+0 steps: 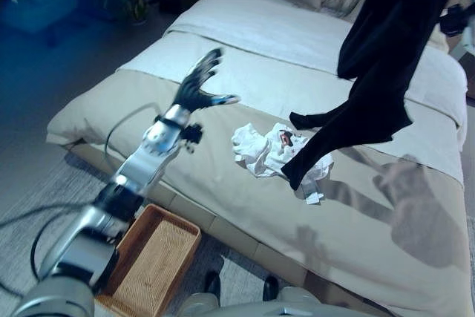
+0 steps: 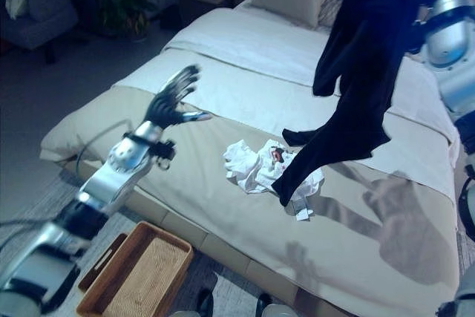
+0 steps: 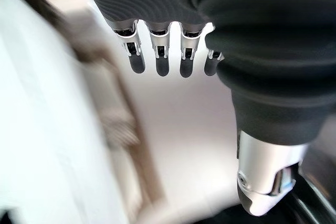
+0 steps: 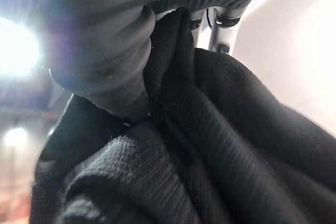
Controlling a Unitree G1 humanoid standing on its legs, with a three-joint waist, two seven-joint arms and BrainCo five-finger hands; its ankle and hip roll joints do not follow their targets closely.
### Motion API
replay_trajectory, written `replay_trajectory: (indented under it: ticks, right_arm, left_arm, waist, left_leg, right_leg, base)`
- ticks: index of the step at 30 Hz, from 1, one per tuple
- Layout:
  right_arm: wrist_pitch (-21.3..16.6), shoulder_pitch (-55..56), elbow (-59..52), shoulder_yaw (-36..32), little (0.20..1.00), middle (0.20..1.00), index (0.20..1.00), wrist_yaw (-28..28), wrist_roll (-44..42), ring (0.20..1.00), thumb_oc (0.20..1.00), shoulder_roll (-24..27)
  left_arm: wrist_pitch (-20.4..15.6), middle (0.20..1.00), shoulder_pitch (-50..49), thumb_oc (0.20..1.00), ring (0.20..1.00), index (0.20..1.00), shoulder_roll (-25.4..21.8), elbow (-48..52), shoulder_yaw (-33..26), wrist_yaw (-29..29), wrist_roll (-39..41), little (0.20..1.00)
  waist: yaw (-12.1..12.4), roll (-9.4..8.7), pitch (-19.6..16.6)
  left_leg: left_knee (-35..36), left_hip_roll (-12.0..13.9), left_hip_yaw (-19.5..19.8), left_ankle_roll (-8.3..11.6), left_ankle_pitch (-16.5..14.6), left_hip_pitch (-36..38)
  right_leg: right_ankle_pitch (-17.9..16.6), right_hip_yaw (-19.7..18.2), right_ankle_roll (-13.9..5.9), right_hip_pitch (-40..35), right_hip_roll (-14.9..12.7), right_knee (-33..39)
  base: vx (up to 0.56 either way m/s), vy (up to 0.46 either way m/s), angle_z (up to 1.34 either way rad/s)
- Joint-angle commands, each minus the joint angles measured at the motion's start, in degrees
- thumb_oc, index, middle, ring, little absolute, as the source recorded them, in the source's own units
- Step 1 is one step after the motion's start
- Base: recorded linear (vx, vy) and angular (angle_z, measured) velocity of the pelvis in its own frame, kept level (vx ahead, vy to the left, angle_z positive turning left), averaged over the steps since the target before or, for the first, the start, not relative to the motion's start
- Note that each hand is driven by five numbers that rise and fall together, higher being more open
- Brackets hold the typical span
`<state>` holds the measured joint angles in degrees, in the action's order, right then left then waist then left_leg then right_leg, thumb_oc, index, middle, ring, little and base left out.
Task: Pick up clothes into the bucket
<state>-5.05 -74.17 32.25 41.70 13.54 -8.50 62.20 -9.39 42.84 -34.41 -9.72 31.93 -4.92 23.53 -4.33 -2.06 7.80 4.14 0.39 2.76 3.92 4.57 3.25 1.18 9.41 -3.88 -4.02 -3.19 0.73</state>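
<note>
Right hand (image 4: 157, 40) apparently bunched on black garment (image 1: 378, 72), lifted clear for basket (image 1: 152, 257); left hand (image 1: 199, 83) spread (moving).

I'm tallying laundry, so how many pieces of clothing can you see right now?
2: a black long-sleeved garment hanging from the raised right hand above the bed, and a crumpled white garment lying on the beige bed cover. The white heap may hide more.

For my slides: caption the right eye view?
Right hand lifts black knitted garment above bed; left hand open.
</note>
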Motion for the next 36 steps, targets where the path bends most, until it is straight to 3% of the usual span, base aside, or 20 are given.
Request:
replay_trajectory:
  ticks: [1,7,16,20,24,26,30,36]
  right_arm:
    - [-0.33,-9.62,0.22,2.39,0.2,0.2,0.2,-0.74,-4.64,0.2,0.2,-0.27]
    - [-0.11,-12.01,-1.14,5.43,0.2,0.2,0.2,-2.33,-7.25,0.2,0.2,-2.45]
    - [-1.86,-11.64,-10.75,4.56,0.2,0.2,0.2,-2.52,-5.36,0.2,0.2,-3.74]
    - [-2.44,-12.22,-15.03,5.15,0.2,0.2,0.2,-2.97,-5.63,0.2,0.2,-5.01]
    - [-2.66,-12.46,-17.77,5.85,0.2,0.2,0.2,-3.74,-6.87,0.2,0.2,-4.99]
    - [-2.89,-12.25,-19.91,6.51,0.2,0.2,0.2,-4.89,-8.76,0.2,0.2,-4.7]
    - [-2.34,-11.03,-22.76,7.6,0.2,0.2,0.2,-6.81,-10.83,0.2,0.2,-3.48]
    - [-2.06,-9.06,-25.77,8.47,0.2,0.2,0.2,-8.9,-13.61,0.2,0.2,-2.41]
  left_arm:
    - [-0.93,1.0,3.01,1.0,1.0,1.0,0.19,-4.63,3.9,0.76,3.98,1.0]
    - [0.34,1.0,11.88,1.0,1.0,1.0,5.57,-11.76,10.43,0.6,4.82,1.0]
    - [2.63,1.0,14.48,1.0,1.0,1.0,16.27,-27.44,8.03,-4.64,-4.14,1.0]
    - [2.77,1.0,15.23,1.0,1.0,1.0,20.12,-29.97,7.9,-5.08,-1.07,1.0]
    - [2.59,1.0,15.78,1.0,1.0,1.0,20.53,-27.8,9.43,-3.16,4.28,1.0]
    - [2.55,1.0,17.11,1.0,1.0,1.0,18.51,-22.53,12.88,0.34,11.28,1.0]
    - [3.37,1.0,19.34,1.0,1.0,1.0,16.15,-18.89,16.01,1.01,14.38,1.0]
    - [3.77,1.0,20.52,1.0,1.0,1.0,16.43,-16.83,18.2,1.48,17.36,1.0]
  waist:
    - [0.05,-3.25,-4.52]
    - [-0.56,-3.13,-5.89]
    - [-1.05,-3.08,-6.18]
    - [-1.21,-3.0,-5.85]
    - [-1.33,-2.76,-5.76]
    - [-1.33,-2.24,-5.85]
    - [-0.95,-2.07,-5.83]
    - [-0.73,-2.29,-5.53]
  left_leg:
    - [-4.25,-0.46,-3.88,-0.24,-5.63,0.26]
    - [-3.66,-0.33,-4.02,-0.25,-5.7,1.72]
    - [-3.58,-0.35,-4.22,-0.67,-6.25,2.93]
    - [-3.8,-0.36,-4.34,-0.78,-6.33,3.07]
    - [-3.97,-0.44,-4.3,-0.84,-6.47,3.22]
    - [-3.95,-0.56,-4.21,-0.86,-6.49,3.35]
    - [-4.04,-0.58,-3.89,-0.77,-6.37,3.29]
    - [-4.28,-0.66,-3.24,-0.66,-6.04,2.89]
  right_leg:
    - [-1.25,-3.68,-3.98,1.15,-2.31,-1.8]
    - [-1.25,-3.65,-4.09,-0.47,-2.37,-1.26]
    - [-1.02,-4.28,-4.25,-1.39,-2.29,-1.11]
    - [-0.88,-4.36,-4.27,-1.45,-2.39,-1.38]
    - [-0.92,-4.46,-4.3,-1.62,-2.44,-1.4]
    - [-1.06,-4.31,-4.34,-1.92,-2.52,-1.08]
    - [-1.23,-3.98,-4.34,-2.11,-2.53,-0.82]
    - [-1.22,-3.36,-4.31,-2.14,-2.67,-1.05]
  base:
    - [0.03,0.007,-0.17]
    - [0.02,0.007,-0.06]
    - [0.0,0.0,0.0]
    - [0.0,0.0,0.0]
    - [0.0,0.0,0.0]
    - [0.0,0.0,0.0]
    - [0.0,0.005,-0.02]
    - [0.0,0.0,0.01]
